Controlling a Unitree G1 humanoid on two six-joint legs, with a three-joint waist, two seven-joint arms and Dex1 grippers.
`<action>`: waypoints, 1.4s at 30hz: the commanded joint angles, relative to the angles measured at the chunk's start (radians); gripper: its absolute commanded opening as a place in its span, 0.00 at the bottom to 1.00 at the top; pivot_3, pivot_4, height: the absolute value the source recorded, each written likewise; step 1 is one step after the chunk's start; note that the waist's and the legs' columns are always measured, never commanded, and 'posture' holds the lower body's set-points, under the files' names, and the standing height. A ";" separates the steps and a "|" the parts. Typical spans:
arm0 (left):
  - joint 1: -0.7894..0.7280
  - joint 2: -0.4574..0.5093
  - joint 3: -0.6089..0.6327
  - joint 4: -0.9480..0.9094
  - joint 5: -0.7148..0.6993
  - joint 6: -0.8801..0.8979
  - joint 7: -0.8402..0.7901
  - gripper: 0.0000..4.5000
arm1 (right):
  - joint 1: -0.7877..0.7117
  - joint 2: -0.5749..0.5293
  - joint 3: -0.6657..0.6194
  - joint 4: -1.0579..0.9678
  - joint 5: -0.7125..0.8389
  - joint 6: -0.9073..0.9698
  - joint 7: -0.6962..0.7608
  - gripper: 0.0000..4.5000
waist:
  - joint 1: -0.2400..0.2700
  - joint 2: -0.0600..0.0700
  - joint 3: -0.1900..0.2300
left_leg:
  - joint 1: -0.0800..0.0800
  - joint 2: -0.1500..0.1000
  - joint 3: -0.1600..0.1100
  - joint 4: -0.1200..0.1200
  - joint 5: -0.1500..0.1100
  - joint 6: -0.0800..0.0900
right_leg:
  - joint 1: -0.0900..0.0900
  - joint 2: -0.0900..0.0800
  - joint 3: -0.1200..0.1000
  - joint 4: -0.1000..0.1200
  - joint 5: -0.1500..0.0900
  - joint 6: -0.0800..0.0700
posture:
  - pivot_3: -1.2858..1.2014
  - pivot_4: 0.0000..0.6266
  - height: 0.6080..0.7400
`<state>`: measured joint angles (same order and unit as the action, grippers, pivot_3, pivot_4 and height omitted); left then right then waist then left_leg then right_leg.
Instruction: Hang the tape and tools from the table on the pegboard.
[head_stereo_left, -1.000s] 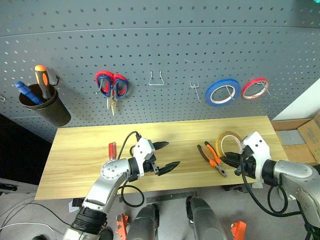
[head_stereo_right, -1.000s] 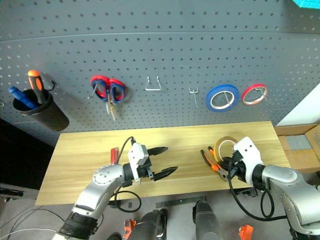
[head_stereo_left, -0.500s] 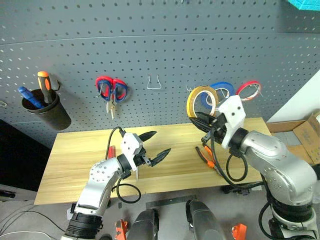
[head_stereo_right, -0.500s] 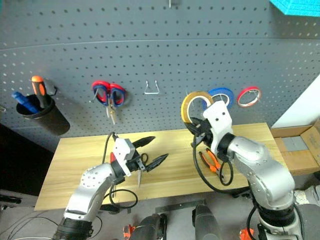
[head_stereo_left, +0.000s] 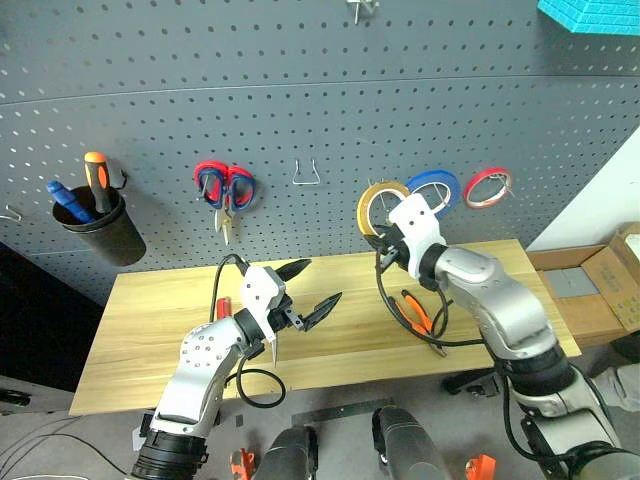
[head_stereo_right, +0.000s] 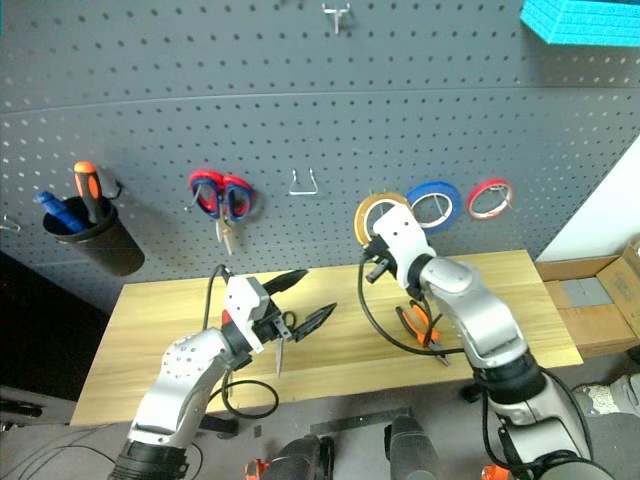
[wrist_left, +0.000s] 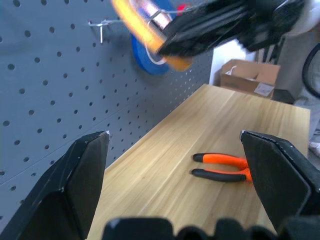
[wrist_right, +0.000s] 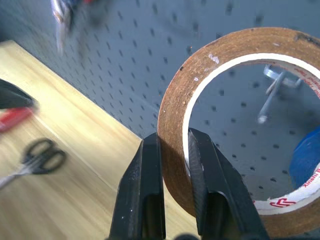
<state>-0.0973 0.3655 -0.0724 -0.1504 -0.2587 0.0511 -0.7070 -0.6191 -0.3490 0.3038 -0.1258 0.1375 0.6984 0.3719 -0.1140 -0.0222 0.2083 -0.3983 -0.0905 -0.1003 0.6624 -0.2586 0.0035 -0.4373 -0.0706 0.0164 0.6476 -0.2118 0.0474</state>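
My right gripper is shut on the lower rim of the yellow-tan tape, holding it upright against the pegboard. In the right wrist view a metal hook shows through the tape's open centre. My left gripper hangs open and empty over the table. Below it lie the red-handled screwdriver and the black-handled scissors. The orange-and-black pliers lie on the table under my right arm.
On the pegboard hang red-and-blue scissors, a bare wire hook, a blue tape ring and a red tape ring. A black cup with tools hangs at the left. Cardboard boxes stand past the table's right end.
My right arm has lifted the tape off the table, up and leftward to the pegboard beside the blue ring. The camera has tilted upward. The left gripper has risen and turned a little.
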 joint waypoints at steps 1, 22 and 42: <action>0.004 0.011 0.009 -0.020 0.011 -0.029 0.002 1.00 | -0.064 0.031 0.023 0.125 -0.070 -0.065 -0.013 0.02 | 0.000 0.000 -0.001 | 0.000 0.000 0.000 0.000 0.000 0.000 | 0.000 0.000 0.000 0.000 0.000 0.000 | 0.44 0.22 1.00; 0.130 0.051 -0.025 0.031 0.041 -0.035 -0.055 1.00 | 0.337 -0.139 -0.174 -0.181 0.072 0.489 0.045 0.99 | 0.003 0.002 0.008 | 0.004 0.002 0.001 0.000 0.000 0.001 | 0.007 0.000 0.000 -0.002 0.000 0.000 | 0.43 0.42 1.00; 0.328 0.104 0.014 -0.184 0.012 0.065 -0.001 1.00 | 0.284 0.049 -0.210 0.272 -0.026 0.226 -0.078 0.99 | 0.025 0.004 0.059 | 0.007 0.004 -0.002 -0.001 0.000 0.003 | 0.011 0.000 0.000 -0.005 -0.005 0.004 | 0.47 0.47 1.00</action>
<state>0.2243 0.4691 -0.0709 -0.2863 -0.2375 0.1219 -0.7152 -0.3456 -0.3030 0.0903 0.1139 0.1156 0.9494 0.2865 -0.0887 -0.0183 0.2675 -0.3912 -0.0866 -0.1022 0.6611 -0.2586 0.0062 -0.4257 -0.0706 0.0158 0.6429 -0.2172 0.0513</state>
